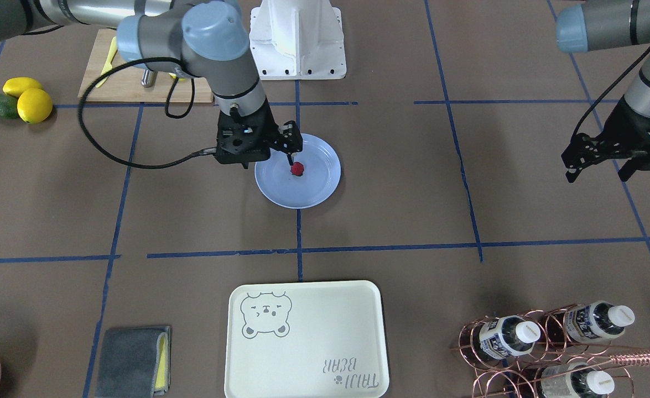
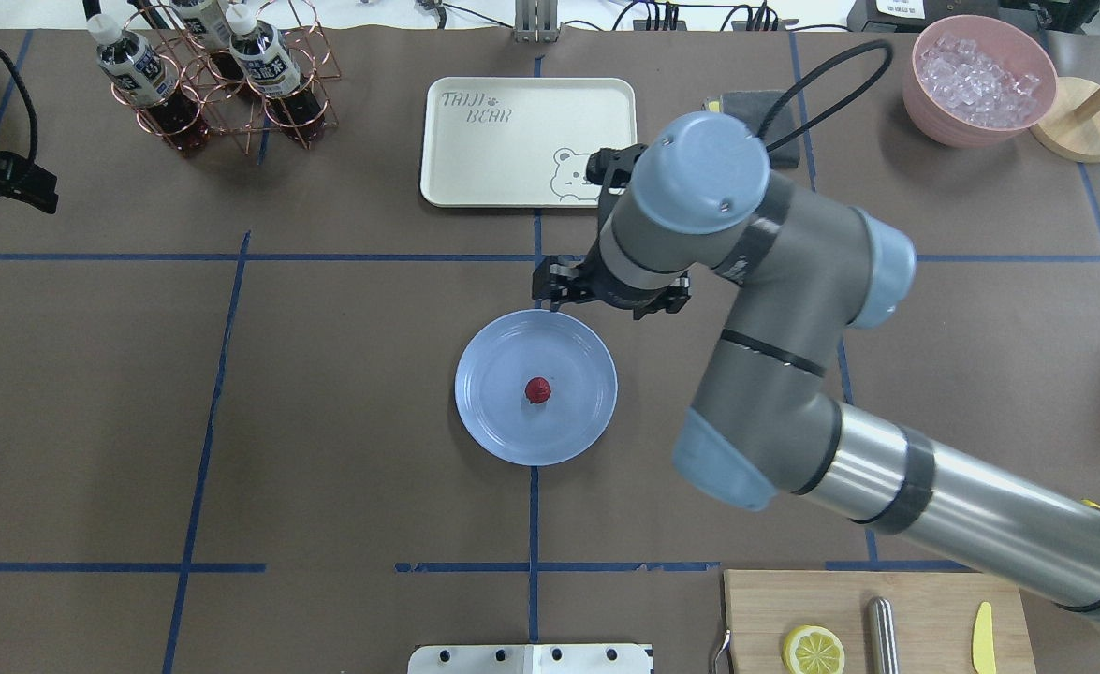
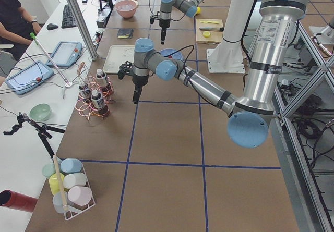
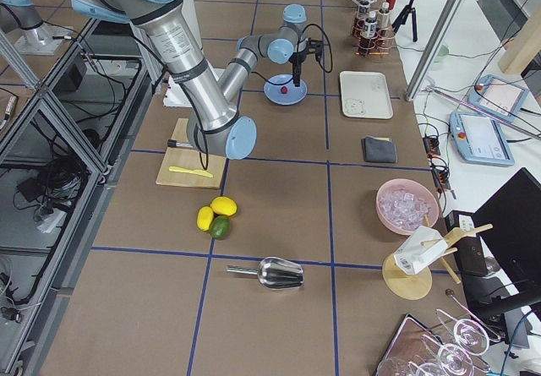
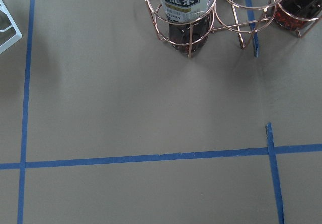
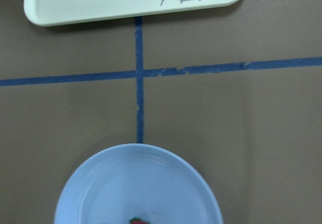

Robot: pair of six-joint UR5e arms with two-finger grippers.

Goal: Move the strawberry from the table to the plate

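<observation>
While the right gripper hangs over the plate with jaws spread wide and empty, the strawberry lies loose below them, mid-plate. Left gripper: jaws wide too, well apart.

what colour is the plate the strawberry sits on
Light blue; the plate shows best in the overhead exterior view.

R arm stretched fwd, R gripper pointing down w/ jaws apart — L gripper likewise spread.

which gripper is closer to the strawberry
Right. The right gripper hovers by the plate's rim, close to the strawberry; the left gripper hangs far off near the bottle rack.
</observation>
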